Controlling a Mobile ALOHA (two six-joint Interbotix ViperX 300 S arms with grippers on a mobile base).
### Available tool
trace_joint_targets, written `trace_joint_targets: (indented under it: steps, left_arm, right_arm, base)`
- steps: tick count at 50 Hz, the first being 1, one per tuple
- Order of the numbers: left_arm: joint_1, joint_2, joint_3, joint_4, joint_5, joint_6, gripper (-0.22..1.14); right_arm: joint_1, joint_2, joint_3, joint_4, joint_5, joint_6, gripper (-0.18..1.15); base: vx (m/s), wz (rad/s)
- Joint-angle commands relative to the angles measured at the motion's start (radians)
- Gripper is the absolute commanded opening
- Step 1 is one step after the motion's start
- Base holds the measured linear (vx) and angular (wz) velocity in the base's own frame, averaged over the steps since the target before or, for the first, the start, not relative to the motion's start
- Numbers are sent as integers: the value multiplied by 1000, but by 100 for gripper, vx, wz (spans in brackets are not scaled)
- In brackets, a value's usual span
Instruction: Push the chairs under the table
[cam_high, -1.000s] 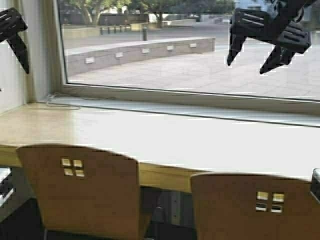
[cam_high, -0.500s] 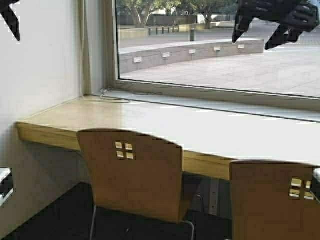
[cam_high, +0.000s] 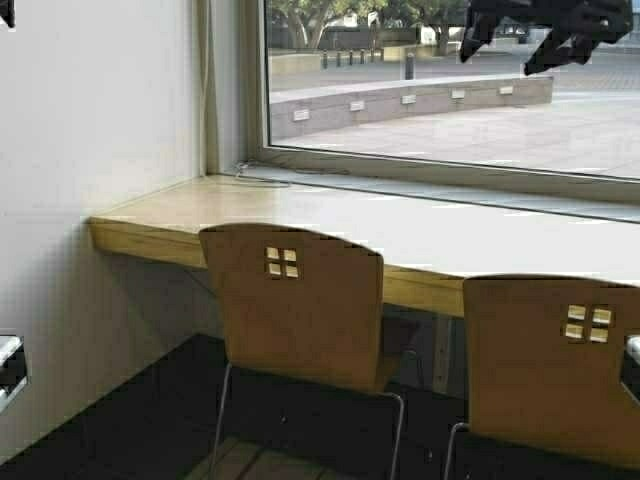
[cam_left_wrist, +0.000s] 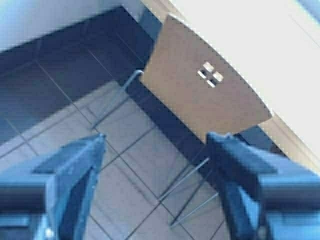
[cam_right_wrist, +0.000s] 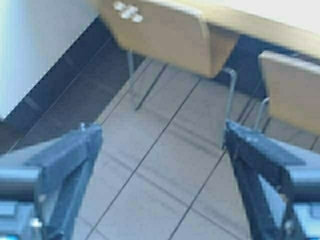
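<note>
Chairs: two. The left chair (cam_high: 295, 305) sits at 6 o'clock in your high view and the right chair (cam_high: 555, 365) at 4 o'clock. Both backs face you and both seats sit partly under the table (cam_high: 330, 225).
Placement reason: judged tucked in, or nearly so; backs stand just clear of the table edge.
Left gripper (cam_left_wrist: 157, 192): raised above the tiled floor (cam_left_wrist: 120, 150), fingers spread wide, holding and touching nothing.
Right gripper (cam_right_wrist: 162, 172): raised likewise, spread wide, nothing held.
Surroundings: wall (cam_high: 100, 120) at 9 o'clock, window (cam_high: 450, 90) at 12 o'clock.
</note>
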Motion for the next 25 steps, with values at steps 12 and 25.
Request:
trace_joint_targets:
  steps: [12, 25]
  left_arm:
    - [-166, -46, -11, 41, -11, 103, 93]
    - [-189, -41, -17, 54, -35, 137, 92]
  right_arm:
    - [-41, 3, -25, -2, 3, 5, 104]
    - [-41, 14, -51, 31, 15, 12, 104]
  base:
    - [-35, 10]
    - [-34, 1]
